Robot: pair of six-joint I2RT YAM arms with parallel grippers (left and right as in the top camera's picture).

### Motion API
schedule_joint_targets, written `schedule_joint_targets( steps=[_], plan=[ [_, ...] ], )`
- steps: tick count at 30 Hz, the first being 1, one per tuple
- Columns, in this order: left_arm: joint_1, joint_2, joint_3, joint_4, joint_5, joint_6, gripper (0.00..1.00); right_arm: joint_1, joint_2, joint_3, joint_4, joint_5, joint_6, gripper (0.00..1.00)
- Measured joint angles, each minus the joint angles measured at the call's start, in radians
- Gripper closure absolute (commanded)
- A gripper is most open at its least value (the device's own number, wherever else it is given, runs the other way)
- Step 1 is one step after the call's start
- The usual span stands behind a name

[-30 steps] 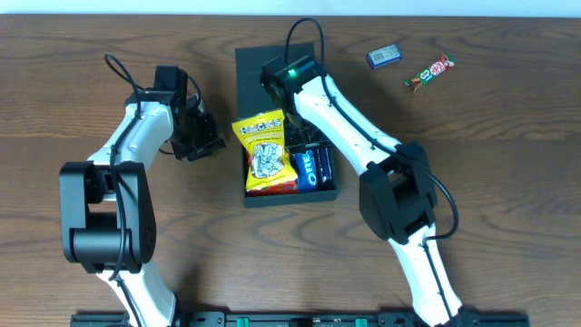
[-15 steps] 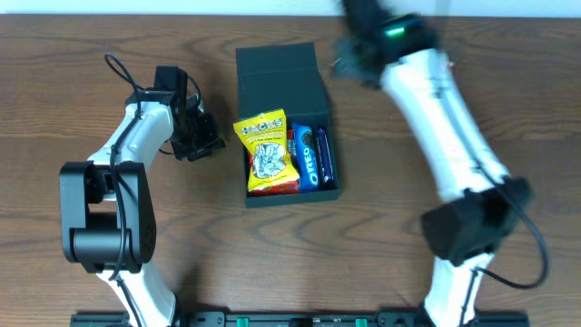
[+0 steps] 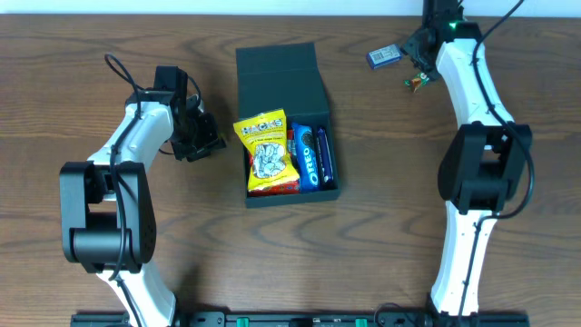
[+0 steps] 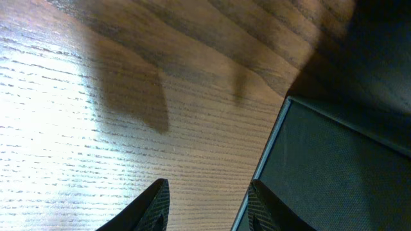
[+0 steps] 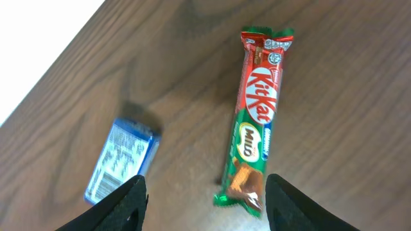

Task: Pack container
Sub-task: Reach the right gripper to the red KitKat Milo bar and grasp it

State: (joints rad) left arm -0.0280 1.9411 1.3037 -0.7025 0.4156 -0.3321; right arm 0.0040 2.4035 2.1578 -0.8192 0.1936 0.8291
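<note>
The right arm (image 3: 467, 77) has left the container (image 3: 277, 77) and swung to the bench's far edge, toward the right corner. Its jaws now hang above the KitKat bar (image 5: 255, 122).

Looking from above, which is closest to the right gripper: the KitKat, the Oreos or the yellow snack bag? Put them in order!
1. KitKat, right under the right gripper.
2. Oreos, in the container's right half.
3. Yellow snack bag, in its left half.
</note>
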Motion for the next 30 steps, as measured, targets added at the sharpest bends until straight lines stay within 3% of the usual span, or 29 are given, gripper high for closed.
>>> schedule_joint_targets(
  steps=[11, 22, 30],
  plan=[
    [0.000, 0.000, 0.000, 0.000, 0.000, 0.000, 0.57, -0.089, 0.040, 0.000, 0.043, -0.044, 0.119, 0.43],
    [0.000, 0.000, 0.000, 0.001, 0.000, 0.000, 0.55, -0.090, 0.067, 0.000, 0.095, -0.115, 0.101, 0.43],
    [0.000, 0.000, 0.000, 0.002, 0.000, 0.000, 0.56, -0.090, 0.084, 0.000, 0.036, -0.127, 0.102, 0.43]
  ],
)
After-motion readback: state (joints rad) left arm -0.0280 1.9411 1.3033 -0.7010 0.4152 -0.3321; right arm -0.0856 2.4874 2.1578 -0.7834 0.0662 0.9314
